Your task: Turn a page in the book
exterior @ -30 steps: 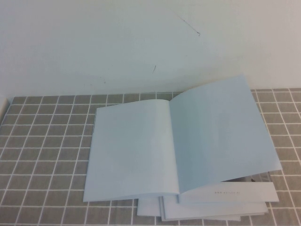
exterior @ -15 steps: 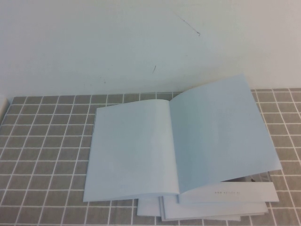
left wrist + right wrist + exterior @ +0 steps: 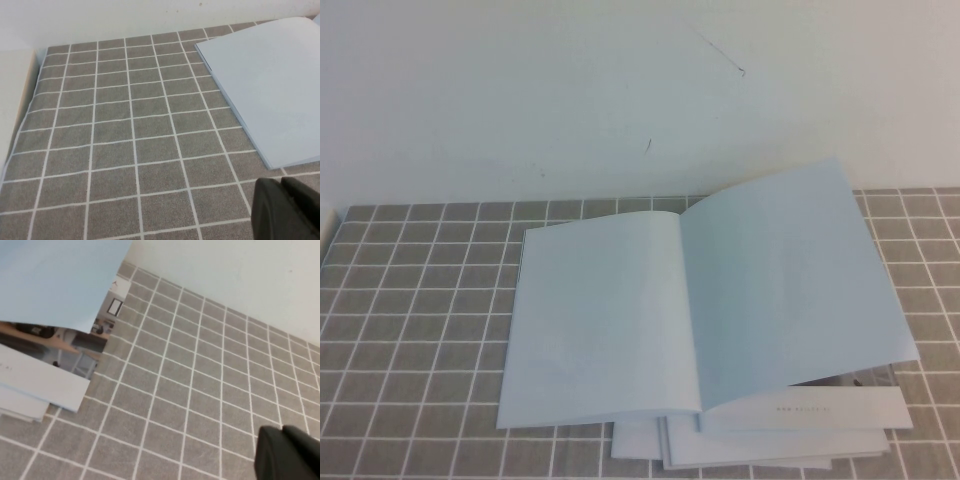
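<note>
The book (image 3: 600, 320) lies open on the grey tiled table, both facing sheets plain pale bluish-white. Its right-hand page (image 3: 790, 280) is lifted, its outer edge raised off the stack; in the right wrist view the page (image 3: 55, 280) hangs above a sheet with small colour photos (image 3: 75, 347). The book's left sheet shows in the left wrist view (image 3: 270, 90). My left gripper (image 3: 282, 205) is shut and empty, above bare tiles near the book's left front corner. My right gripper (image 3: 285, 452) is shut and empty, above bare tiles to the right of the book. Neither arm shows in the high view.
White booklets (image 3: 770, 445) are stacked under the book at the front. A white wall (image 3: 620, 90) rises behind the table. A pale raised ledge (image 3: 15, 100) borders the table's left side. Grey tiles (image 3: 410, 300) lie bare left of the book.
</note>
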`<state>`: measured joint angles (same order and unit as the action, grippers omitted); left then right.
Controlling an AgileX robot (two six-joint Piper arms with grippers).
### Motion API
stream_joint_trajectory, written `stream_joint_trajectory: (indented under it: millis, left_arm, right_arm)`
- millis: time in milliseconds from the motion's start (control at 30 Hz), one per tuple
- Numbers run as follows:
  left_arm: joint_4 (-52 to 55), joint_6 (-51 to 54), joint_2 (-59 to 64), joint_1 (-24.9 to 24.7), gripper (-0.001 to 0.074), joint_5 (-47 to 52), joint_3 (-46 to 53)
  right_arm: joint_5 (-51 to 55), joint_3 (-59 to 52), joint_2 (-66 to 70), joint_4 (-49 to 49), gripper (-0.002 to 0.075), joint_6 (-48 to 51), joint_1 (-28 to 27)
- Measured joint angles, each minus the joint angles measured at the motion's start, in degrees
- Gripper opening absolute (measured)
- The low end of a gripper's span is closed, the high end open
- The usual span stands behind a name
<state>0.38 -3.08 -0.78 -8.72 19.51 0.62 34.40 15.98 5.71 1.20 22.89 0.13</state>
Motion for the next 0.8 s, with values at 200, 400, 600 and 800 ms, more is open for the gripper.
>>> stream_joint_trajectory:
  millis: [200,400,600,800]
  left_arm:
    - [0.0,0.0,0.0,0.0,-0.0004,0.0,0.0]
    - [0.0,0.0,0.0,0.0,-0.0004,0.0,0.0]
    - [0.0,0.0,0.0,0.0,-0.0004,0.0,0.0]
    - [0.0,0.0,0.0,0.0,-0.0004,0.0,0.0]
  right_arm:
    - [-6.4,-9.0,-5.3,0.6,-0.0002,-0.2,-1.5]
    - [-14.6,-17.0,-6.4,-3.9,-0.0002,-3.0,-5.4]
    - [-14.2,-17.0,-6.4,-5.5,-0.0002,-4.8,-8.2]
    - [-14.2,-17.0,-6.4,-5.9,-0.0002,-5.1,-8.3]
